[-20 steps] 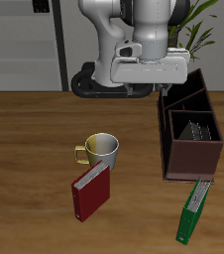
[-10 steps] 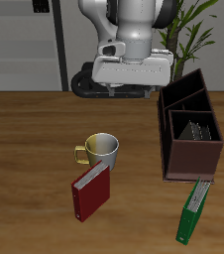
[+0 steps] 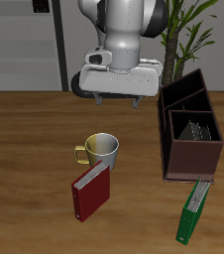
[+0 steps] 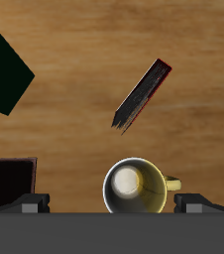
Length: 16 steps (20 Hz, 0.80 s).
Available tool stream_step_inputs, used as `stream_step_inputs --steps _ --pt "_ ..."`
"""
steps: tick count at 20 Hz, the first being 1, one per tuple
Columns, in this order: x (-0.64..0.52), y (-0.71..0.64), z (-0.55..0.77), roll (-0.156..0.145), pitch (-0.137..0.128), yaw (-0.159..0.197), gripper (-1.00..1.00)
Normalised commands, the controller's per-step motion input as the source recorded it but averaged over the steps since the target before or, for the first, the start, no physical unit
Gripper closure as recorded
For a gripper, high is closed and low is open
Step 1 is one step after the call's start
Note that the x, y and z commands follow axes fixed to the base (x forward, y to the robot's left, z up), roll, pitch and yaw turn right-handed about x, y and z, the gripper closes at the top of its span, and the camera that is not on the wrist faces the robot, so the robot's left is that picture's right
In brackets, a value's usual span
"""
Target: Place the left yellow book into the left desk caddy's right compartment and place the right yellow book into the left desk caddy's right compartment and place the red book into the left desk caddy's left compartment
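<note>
So we're on the last step, we judge. Red book (image 3: 91, 192) stands clear of the mug (image 3: 100, 149) at its 6 o'clock, near the worktop front. Both yellow books (image 3: 195, 130) stand in the left desk caddy (image 3: 191, 157). End effector (image 3: 117, 98) hovers farther back, open, empty. Next: descend over the book's upper edge.

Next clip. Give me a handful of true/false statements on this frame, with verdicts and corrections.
1. The red book lies in the left desk caddy. False: it is on the table, standing clear of the mug.
2. The gripper holds nothing. True.
3. The green book stands clear of the caddy's front. True.
4. Both caddy compartments are empty. False: the one nearer the table's front holds grey books.
5. The mug lies on its side. False: it stands upright.
</note>
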Motion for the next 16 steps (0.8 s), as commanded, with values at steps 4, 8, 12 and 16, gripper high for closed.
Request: stream_step_inputs --steps 4,8,12,16 --pt "0.22 -0.33 -0.22 -0.066 0.047 -0.048 -1.0" --pt "0.23 -0.15 -0.19 -0.019 0.024 -0.027 -1.0" --pt "0.36 0.0 -0.1 0.0 0.014 0.004 -1.0" --pt "0.26 0.16 -0.02 0.006 -0.021 -0.002 -1.0"
